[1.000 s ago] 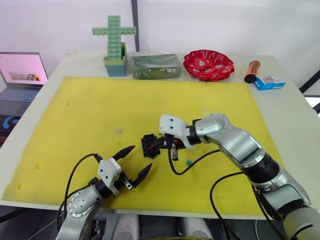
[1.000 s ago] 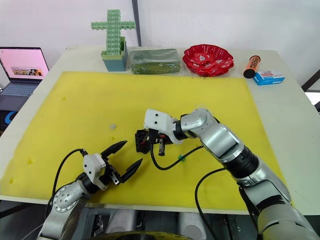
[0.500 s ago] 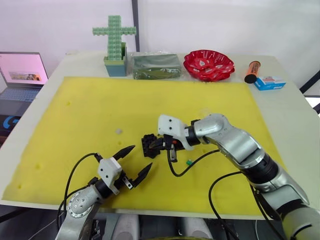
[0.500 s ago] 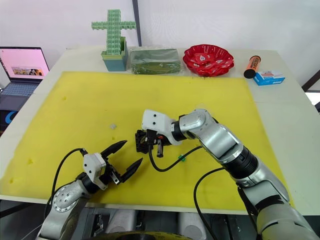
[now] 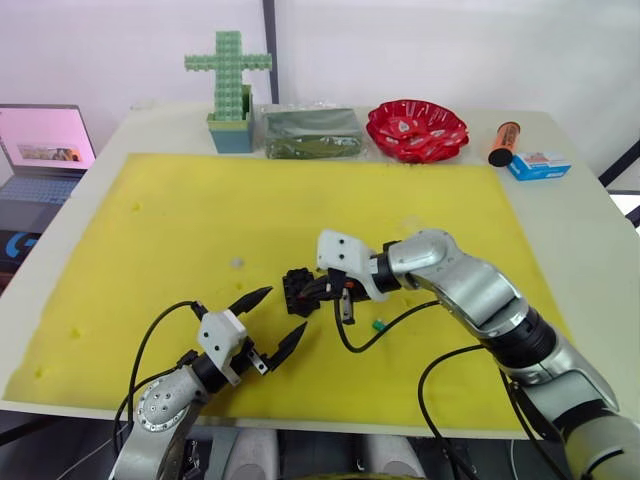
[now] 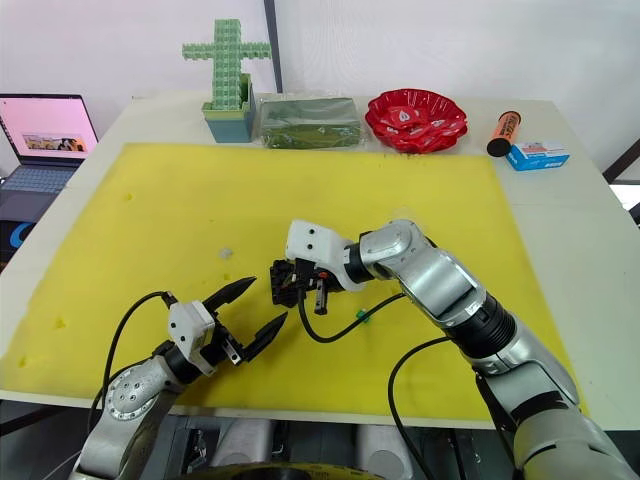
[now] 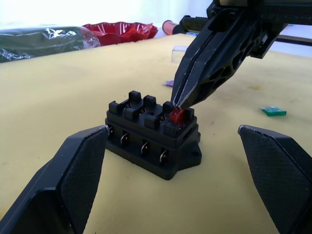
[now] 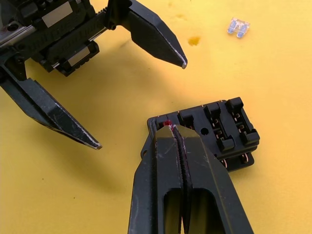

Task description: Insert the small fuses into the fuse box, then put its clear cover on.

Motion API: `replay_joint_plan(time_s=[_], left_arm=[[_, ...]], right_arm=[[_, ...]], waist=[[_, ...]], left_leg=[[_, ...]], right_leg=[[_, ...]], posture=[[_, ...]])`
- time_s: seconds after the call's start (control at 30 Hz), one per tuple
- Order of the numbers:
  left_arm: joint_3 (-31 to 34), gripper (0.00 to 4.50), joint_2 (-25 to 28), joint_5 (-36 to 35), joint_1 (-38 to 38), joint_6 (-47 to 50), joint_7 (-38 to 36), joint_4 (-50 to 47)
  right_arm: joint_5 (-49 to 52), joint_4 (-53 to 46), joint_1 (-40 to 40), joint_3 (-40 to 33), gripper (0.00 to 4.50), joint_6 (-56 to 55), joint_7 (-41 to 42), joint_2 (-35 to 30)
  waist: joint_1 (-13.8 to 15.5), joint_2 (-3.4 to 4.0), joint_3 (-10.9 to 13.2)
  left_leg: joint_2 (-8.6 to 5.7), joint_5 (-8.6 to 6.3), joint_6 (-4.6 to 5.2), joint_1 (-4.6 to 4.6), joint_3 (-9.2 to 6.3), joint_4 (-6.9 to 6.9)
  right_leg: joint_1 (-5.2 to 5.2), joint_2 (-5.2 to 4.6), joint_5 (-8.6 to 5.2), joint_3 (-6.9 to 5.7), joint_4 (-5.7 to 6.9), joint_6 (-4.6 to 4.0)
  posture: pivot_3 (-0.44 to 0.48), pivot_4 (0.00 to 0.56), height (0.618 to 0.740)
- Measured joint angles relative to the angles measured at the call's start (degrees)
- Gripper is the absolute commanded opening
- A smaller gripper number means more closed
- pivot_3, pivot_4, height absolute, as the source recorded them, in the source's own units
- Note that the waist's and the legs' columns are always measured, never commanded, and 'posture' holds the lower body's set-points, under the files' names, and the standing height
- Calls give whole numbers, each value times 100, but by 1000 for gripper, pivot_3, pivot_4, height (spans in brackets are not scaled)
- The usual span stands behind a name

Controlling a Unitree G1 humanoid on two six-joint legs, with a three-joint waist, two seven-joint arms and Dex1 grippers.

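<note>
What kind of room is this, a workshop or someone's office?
Probably a robot test bench in a lab: a yellow foam mat covers the table, odd props such as a red dish line its far edge, and a laptop sits alongside.

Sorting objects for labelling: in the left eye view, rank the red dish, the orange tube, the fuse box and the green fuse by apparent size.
1. red dish
2. fuse box, partly hidden by the right tool; unsure against the farther tube
3. orange tube
4. green fuse

Four fuses (image 7: pixel 177 117), one fuse box (image 7: pixel 153 133).
</note>
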Motion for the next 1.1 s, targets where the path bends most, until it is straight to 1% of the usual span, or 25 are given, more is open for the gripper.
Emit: replay_joint_plan(time_s=[0.33,0.53,0.73,0.93,1.1], left_arm=[[-4,4500,-1,5,-36,196,42,-135],[-19,4500,0,7,-25,281,127,-317],[-23,4500,0,12,-11,399,167,-379],[-24,4500,1,16,-14,499,219,-409],[9,4500,140,-43,-16,626,146,-570]], right_arm=[[-312,76,62,295,26,-581,29,-6],[-540,363,92,403,26,-1112,27,37],[-691,477,202,432,26,-1536,136,14],[-679,492,229,352,26,-1539,186,22],[-285,362,251,-96,26,-1056,193,50]], waist=[[-4,0,0],[1,0,0],[0,-1,0],[5,-1,0],[8,-5,4]], left_leg=[[1,0,0,36,1,-2],[4,0,0,72,2,-6],[8,0,0,77,0,-2],[9,0,0,77,1,-3],[10,0,-1,64,1,-10]], right_leg=[[29,1,-1,0,0,-2],[39,1,-3,2,-1,-3],[43,-7,-3,6,0,-4],[44,-22,-3,9,-2,-4],[35,-31,-3,12,-6,-5]], posture=[[0,150,740],[0,150,740],[0,150,740],[0,150,740],[0,150,740]])
